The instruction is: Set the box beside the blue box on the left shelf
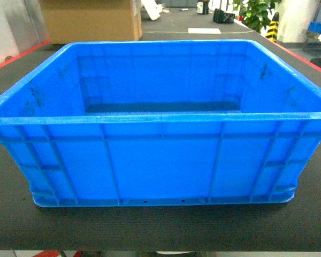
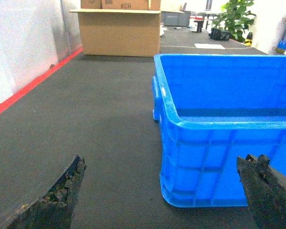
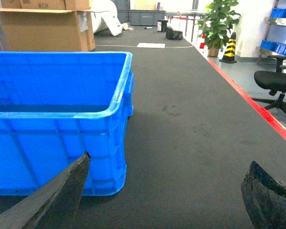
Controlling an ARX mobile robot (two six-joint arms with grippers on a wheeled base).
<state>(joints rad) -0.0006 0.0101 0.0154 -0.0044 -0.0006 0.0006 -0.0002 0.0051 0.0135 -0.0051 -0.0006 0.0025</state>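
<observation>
Blue box (image 1: 160, 166), seemingly empty, upright.

Cardboard box (image 2: 119, 28) reads, perhaps, "#CH".

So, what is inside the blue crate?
Nothing visible: the crate shows bare blue walls and a strip of bare floor at the back. Its near wall hides the front part of the floor.

Head camera faces the box (image 1: 160, 155) close and front-on; both wrist cameras look forward low, flanking its corners.
</observation>
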